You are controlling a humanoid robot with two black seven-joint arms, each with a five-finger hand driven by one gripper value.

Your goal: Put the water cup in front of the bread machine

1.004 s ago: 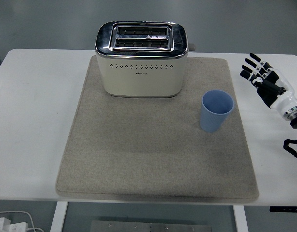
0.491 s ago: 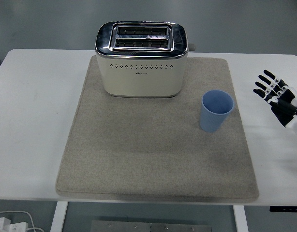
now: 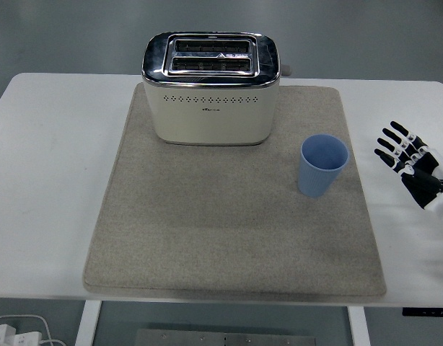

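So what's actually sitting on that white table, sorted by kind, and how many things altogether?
Toaster: 1
Blue cup: 1
Grey mat: 1
Robot hand: 1, moving above the table at the right edge, fingers spread, holding nothing
Total: 4

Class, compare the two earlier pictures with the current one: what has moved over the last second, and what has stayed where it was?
Only the right hand moved: it drew back from higher up over the table's right side, down towards the right edge, fingers spread, holding nothing. The blue water cup stayed upright on the grey mat, to the right of and in front of the bread machine, which also stayed put. Nothing was grasped or released.
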